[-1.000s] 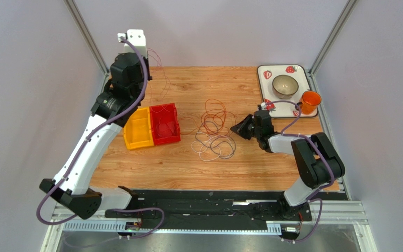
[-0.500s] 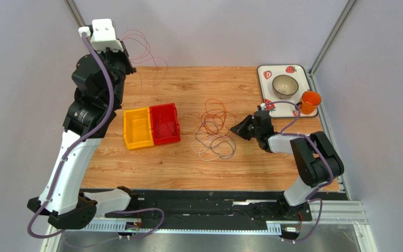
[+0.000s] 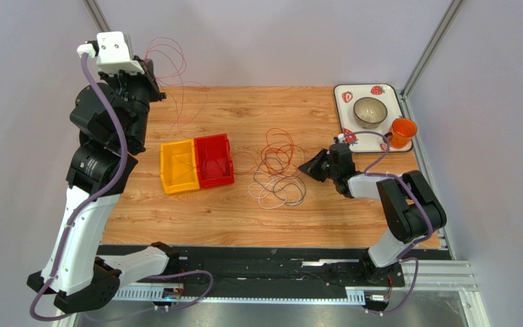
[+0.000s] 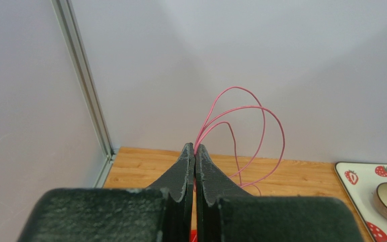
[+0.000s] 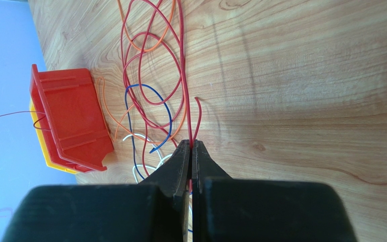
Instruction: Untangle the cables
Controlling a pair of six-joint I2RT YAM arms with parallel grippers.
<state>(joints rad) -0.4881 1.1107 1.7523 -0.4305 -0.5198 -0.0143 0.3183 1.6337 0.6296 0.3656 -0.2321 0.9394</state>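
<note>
A tangle of thin cables [image 3: 276, 170], red, orange, white and blue, lies on the wooden table's middle. My left gripper [image 3: 154, 73] is raised high at the far left, shut on a red cable [image 3: 175, 58] that loops above it and trails down toward the bins; the loops show pink in the left wrist view [image 4: 253, 131], where the gripper [image 4: 194, 149] is shut on them. My right gripper [image 3: 306, 167] sits low at the tangle's right edge, shut on a red cable [image 5: 183, 91]; in its wrist view the gripper [image 5: 191, 146] pinches that strand.
A yellow bin [image 3: 177, 167] and a red bin [image 3: 214, 160] stand left of the tangle. A strawberry-patterned tray [image 3: 348, 95] at the far right holds a ceramic bowl [image 3: 370, 111] and an orange cup [image 3: 402, 131]. Grey walls enclose the table.
My left arm has risen and swung left and back, lifting its red cable higher. The right arm and the tangle have not moved.
</note>
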